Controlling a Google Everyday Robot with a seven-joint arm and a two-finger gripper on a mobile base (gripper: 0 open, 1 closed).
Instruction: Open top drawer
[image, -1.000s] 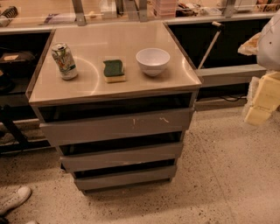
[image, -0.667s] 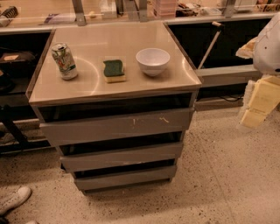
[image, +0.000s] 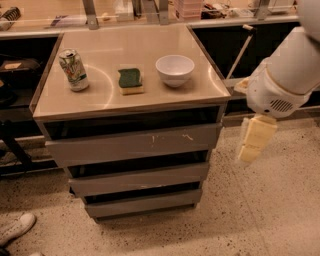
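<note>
The top drawer (image: 132, 145) sits right under the tabletop (image: 125, 45), above two shorter drawers (image: 140, 180), with a dark gap along its upper edge. The gripper (image: 254, 141) hangs at the drawer's 3 o'clock, apart from it, pointing down at the floor (image: 260, 210); it is released. A can (image: 73, 70), sponge (image: 131, 80) and bowl (image: 175, 70) stand on the tabletop.

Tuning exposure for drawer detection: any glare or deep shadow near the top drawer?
Camera view: warm light; curved glare on the cabinet top beside the can; dark shadow fills the gap above the top drawer, whose front is evenly lit; the hand hangs lit, right of that drawer.
</note>
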